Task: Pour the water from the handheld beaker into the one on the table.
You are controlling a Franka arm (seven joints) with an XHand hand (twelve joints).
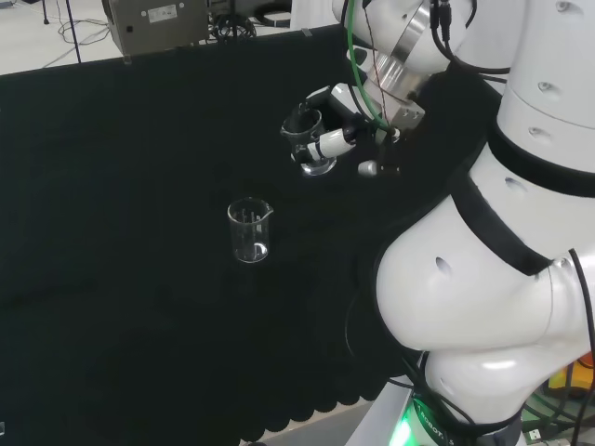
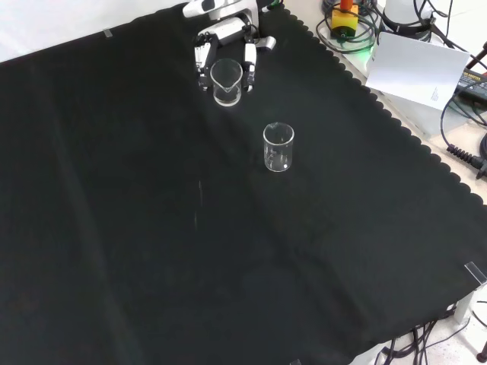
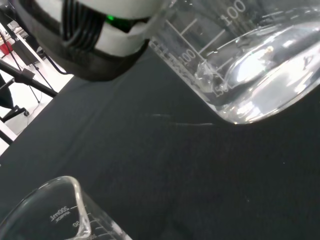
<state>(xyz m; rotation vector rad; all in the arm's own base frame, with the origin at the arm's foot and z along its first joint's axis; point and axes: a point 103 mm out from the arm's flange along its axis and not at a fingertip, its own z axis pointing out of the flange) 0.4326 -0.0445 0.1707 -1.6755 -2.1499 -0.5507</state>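
Clear glass, slick and breakable, is what I judge my black and white hand (image 2: 226, 47) has its fingers curled round, a small water-filled beaker (image 2: 227, 82) held above the cloth, well apart from the empty spouted beaker (image 2: 278, 146) standing mid-bench.

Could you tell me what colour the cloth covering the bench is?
Black, plain and unpatterned; the cloth shows best in the front view.
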